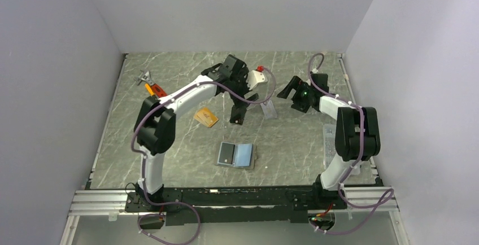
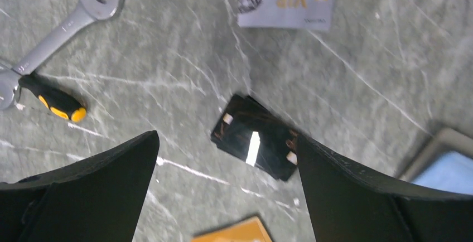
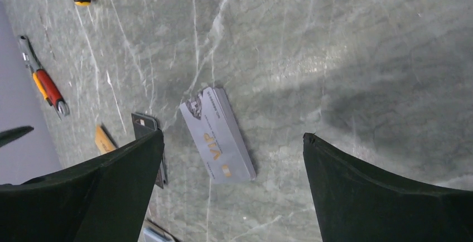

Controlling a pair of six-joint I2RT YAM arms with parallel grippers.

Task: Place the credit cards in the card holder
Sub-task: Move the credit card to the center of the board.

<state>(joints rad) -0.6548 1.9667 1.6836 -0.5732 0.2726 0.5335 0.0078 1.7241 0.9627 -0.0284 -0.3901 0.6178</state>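
Observation:
The card holder (image 1: 236, 155) lies open at the table's middle front, its light blue inside up; a corner of it shows in the left wrist view (image 2: 446, 161). The black card (image 1: 237, 113) (image 2: 255, 137) lies flat, below my left gripper. The orange card (image 1: 206, 117) (image 2: 231, 232) lies to its left. The silver-grey card (image 1: 269, 109) (image 3: 218, 136) lies below my right gripper. My left gripper (image 1: 248, 93) (image 2: 226, 158) is open and empty. My right gripper (image 1: 286, 90) (image 3: 233, 141) is open and empty. No white card shows.
A wrench (image 2: 67, 27) and a black-and-yellow screwdriver (image 2: 56, 100) lie at the back middle, with a red-handled tool (image 3: 44, 83) near the left wall. A clear plastic box (image 1: 329, 143) stands by the right arm's base.

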